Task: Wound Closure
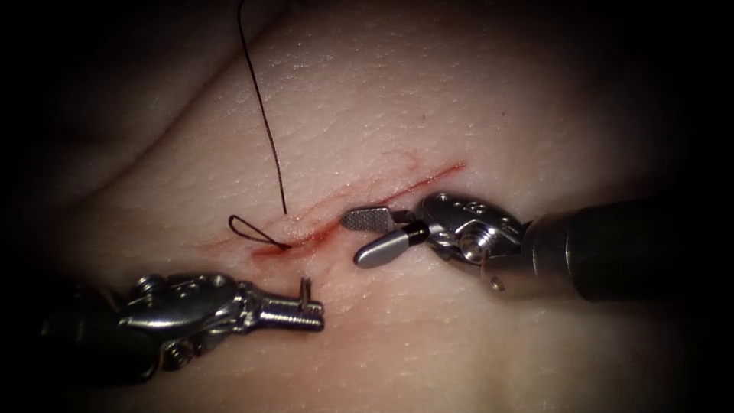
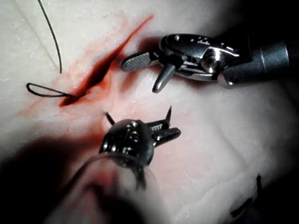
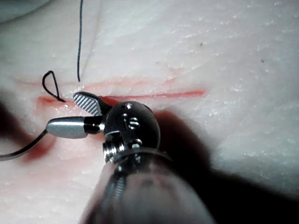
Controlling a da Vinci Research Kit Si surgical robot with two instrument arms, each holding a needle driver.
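Note:
The cut runs aslant across the tissue, with red fluid along it. Dark thread comes down from above to the cut's left end, where a small loop enters the tissue. My left tool is in front of the cut's left end, shut on the needle, which is out of the tissue. In the left wrist view both needle ends stick up beside the left tool. My right tool is open and holds nothing, just right of the loop by the cut.
In the left wrist view the right tool hangs open over the cut, with the thread to the left of it. In the right wrist view the right tool is close to the loop.

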